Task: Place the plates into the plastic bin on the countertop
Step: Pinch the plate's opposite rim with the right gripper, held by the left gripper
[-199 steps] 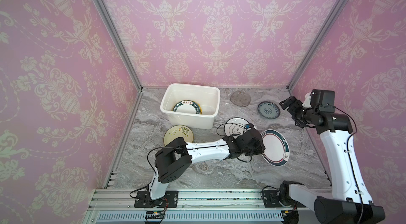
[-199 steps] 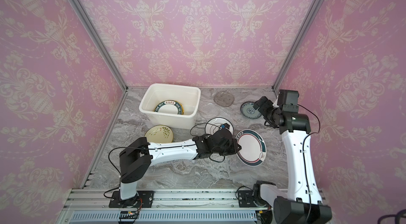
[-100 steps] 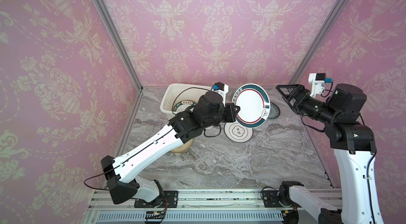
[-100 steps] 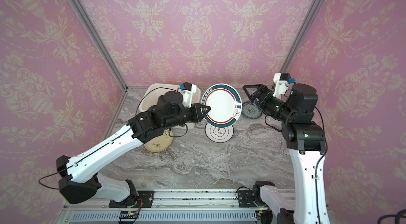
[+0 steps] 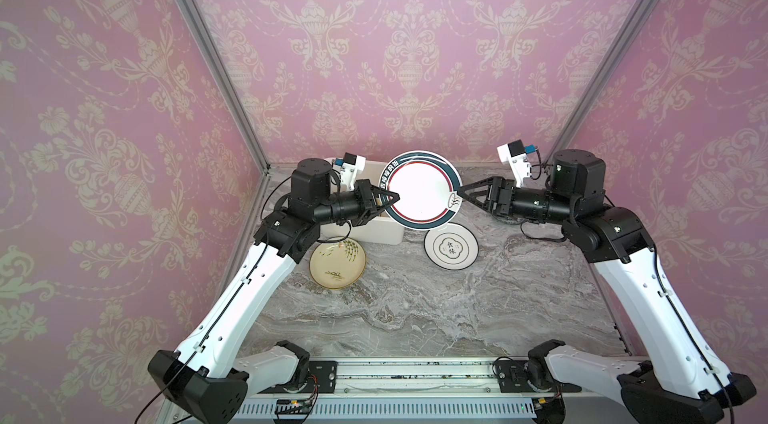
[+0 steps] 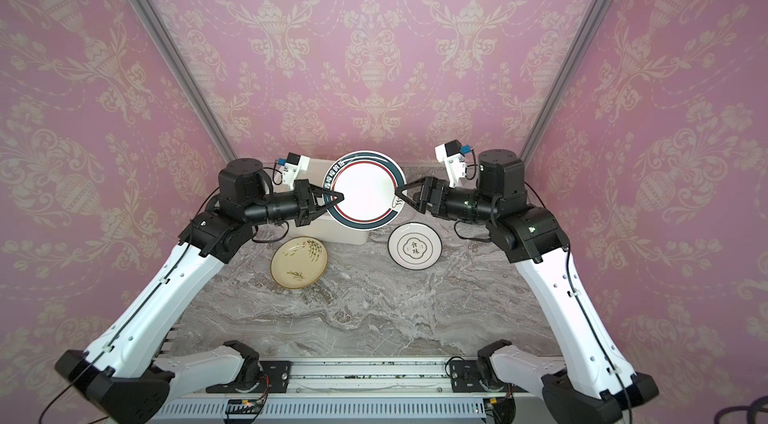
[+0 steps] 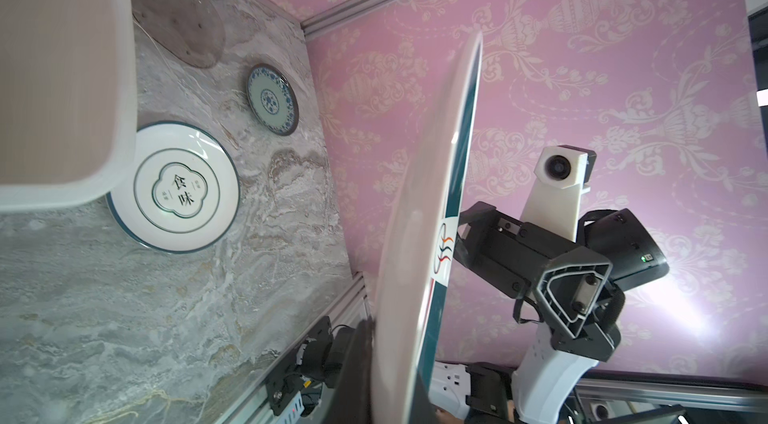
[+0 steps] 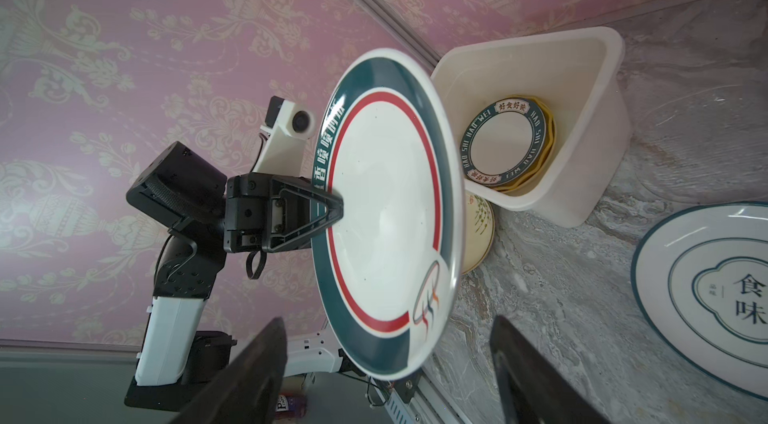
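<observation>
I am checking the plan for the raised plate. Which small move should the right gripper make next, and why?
Probably move the right gripper in, then close it on the rim of the teal-rimmed plate: its open jaws are still short of that rim, opposite the left gripper, which is shut on the plate's other edge.

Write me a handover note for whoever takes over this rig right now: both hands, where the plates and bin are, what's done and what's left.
Left hand: shut on the rim of the teal-rimmed plate, held on edge in the air by the plastic bin.
Right hand: open, fingers not yet around that plate's opposite rim, no grip.
Done: a lettered-rim plate lies in the bin on yellow plates.
Left: the held plate, plus four on the countertop: cream sprig plate, white plate with characters, blue-patterned plate, smoky glass plate.
</observation>
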Robot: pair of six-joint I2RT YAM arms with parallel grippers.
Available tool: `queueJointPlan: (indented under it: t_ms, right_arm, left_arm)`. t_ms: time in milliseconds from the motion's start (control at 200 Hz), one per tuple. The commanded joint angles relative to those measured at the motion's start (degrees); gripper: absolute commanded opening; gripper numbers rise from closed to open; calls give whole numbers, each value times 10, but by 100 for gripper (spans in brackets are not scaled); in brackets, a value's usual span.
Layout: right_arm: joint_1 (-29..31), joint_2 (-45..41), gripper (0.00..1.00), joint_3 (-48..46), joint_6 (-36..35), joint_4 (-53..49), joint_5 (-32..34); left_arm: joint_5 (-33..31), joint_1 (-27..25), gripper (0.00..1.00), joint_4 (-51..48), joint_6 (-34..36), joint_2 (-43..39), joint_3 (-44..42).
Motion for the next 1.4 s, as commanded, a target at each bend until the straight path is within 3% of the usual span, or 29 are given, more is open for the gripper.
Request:
queueJointPlan:
  t_ms: [0,210,425,625,1221,1396]
  right_arm:
    - [9,5,73,-5,-23,30,2]
    - [29,20,53,-26,-2,70,0]
    - [60,22,42,-63,31,126,20]
    - [72,24,24,-75,51,148,42]
    - [120,73,0,-50,103,171,77]
    - [130,92,0,-23,116,161,101]
  left_arm:
    - [75,6,0,101,-84,-37,-34]
    - [56,6,0,139,-123,-57,-77]
    - [44,6,0,158,-136,-54,-91]
    - [34,6,0,163,-139,-61,-108]
    - [7,6,0,168,-125,-94,-148]
    - [-28,6,23,150,-103,-121,-145]
